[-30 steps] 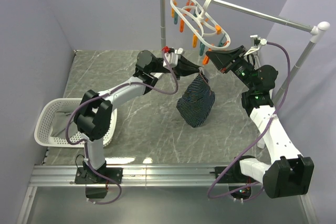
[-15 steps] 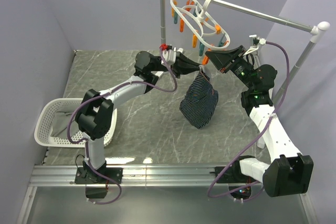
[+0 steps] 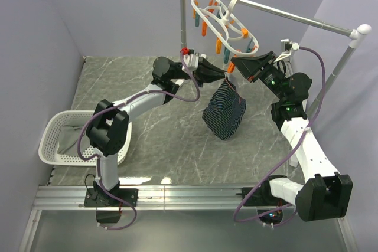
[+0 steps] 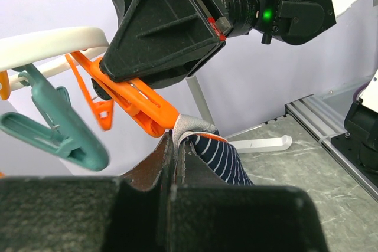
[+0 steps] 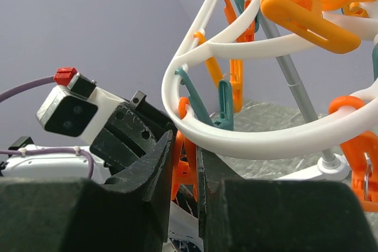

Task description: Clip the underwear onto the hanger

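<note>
So basically the left gripper point(image 4: 175, 143) is pinched shut on the waistband edge of the underwear point(image 3: 224, 113), holding it up off the worktop point(image 3: 147, 146) so the rest of the fabric hangs loose just below the hanger point(image 3: 229, 15). That makes sense, since the top edge has to sit level with a peg's mouth. The right gripper point(image 3: 236, 66) is clamped on the handle end of an orange peg point(image 4: 139, 103), I'd guess to squeeze it open for the cloth. From overhead you see both grippers meeting under the white rings, with the orange peg between them and the striped fabric hanging just below. The left wrist view shows it closer: the peg's tip is right at the grey waistband fold, touching or just beside it, can't tell which, and a teal peg point(image 4: 59, 134) dangles off to the side. The right wrist view adds the peg sitting between its own fingers under the ring, but the underwear isn't readable there
</note>
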Action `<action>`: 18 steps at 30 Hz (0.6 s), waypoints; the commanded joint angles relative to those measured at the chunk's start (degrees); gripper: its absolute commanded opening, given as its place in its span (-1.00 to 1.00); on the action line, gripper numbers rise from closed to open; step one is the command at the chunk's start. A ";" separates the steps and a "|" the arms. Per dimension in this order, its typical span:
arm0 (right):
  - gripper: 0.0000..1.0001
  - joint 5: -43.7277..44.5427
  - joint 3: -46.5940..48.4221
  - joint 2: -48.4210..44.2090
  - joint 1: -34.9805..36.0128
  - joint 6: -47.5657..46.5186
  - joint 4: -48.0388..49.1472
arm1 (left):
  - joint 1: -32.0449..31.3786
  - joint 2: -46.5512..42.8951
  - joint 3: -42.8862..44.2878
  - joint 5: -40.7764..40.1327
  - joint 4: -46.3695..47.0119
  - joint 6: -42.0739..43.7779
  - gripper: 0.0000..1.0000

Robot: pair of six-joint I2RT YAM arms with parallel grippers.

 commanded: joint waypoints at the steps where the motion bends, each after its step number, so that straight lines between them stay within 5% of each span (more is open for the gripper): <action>1: -1.00 -3.63 0.51 0.05 0.52 2.12 3.74 | 0.39 -1.18 0.08 -0.36 3.49 -0.76 -1.00; 18: -1.00 -2.84 1.75 1.28 0.43 3.61 4.62 | 0.57 -0.83 -0.37 0.52 4.54 -1.63 -1.00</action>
